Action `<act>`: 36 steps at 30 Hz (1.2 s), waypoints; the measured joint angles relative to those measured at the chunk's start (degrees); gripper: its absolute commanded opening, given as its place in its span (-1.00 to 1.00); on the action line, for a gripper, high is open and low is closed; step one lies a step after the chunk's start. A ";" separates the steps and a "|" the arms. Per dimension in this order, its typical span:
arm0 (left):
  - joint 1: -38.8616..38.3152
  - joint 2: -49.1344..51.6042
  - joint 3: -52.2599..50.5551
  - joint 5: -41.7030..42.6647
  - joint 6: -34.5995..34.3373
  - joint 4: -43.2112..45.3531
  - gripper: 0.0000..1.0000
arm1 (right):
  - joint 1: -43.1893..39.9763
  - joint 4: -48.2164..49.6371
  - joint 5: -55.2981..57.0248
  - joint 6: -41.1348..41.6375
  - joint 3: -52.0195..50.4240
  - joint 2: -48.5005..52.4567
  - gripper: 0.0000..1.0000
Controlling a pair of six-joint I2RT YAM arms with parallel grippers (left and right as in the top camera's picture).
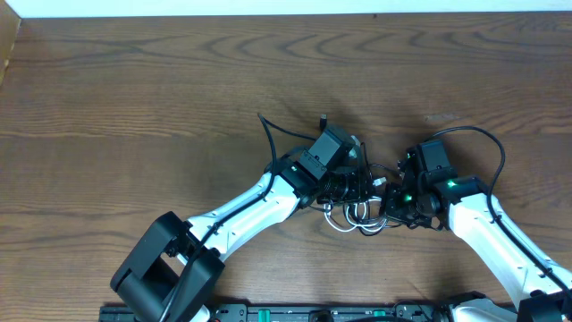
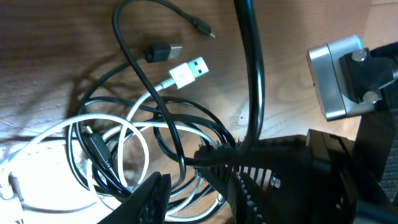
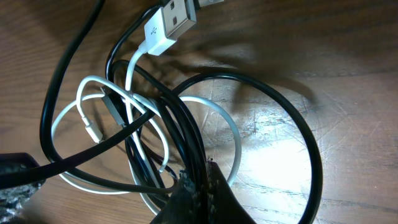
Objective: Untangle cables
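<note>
- Right fingers (image 3: pixel 217 202): pinched together on black cable (image 3: pixel 186 134) loops.
- Left fingers (image 2: pixel 149 199): straddle the tangle; clamped or not, cannot tell.
- White cable (image 3: pixel 158 34): interlaced with the black, both lying on table (image 1: pixel 134 98) between the arms.
- Table: dark wood grain, scratched; pale strip (image 1: pixel 268 7) past far edge.

Brown wood-grain table (image 1: pixel 134 89). White strip (image 1: pixel 268 7) runs along the far edge. Black rail (image 1: pixel 313 313) sits at the near edge.

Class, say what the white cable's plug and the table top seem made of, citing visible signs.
White cable's USB plug: probably glossy white plastic housing, shiny metal shell. Brown table top: wood or wood-look laminate; grain lines show.
</note>
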 measured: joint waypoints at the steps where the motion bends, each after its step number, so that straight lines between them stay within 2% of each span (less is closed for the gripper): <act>1: -0.04 0.00 0.00 -0.61 0.00 0.00 -0.29 | 0.00 0.00 0.00 0.00 0.00 0.00 -0.98; 8: -1.77 0.48 0.00 -8.04 0.00 1.01 -0.22 | 0.00 0.02 0.00 0.00 0.00 0.00 -0.98; 14: -3.98 4.76 0.00 -10.01 0.02 2.75 -0.22 | 0.00 0.04 0.00 -0.02 0.02 0.00 -0.98; 17: -4.15 7.10 0.00 -11.13 0.39 2.78 -0.55 | 0.00 0.04 0.00 -0.02 0.00 0.02 -0.98; 18: -4.13 7.58 0.00 -11.80 0.72 2.80 -0.74 | 0.00 0.04 0.00 -0.02 0.00 0.02 -0.98; 19: -4.00 7.91 0.00 -12.76 1.70 2.78 -0.85 | 0.00 0.04 0.00 0.00 0.00 0.00 -0.98; 27: 0.96 6.03 0.00 -17.22 7.39 1.05 -0.85 | 0.00 0.35 1.27 -0.31 0.02 0.00 -0.98; 36: 11.72 -8.98 -0.07 -17.29 10.58 -9.79 -0.85 | 0.09 1.33 18.01 -0.90 0.02 0.00 -0.98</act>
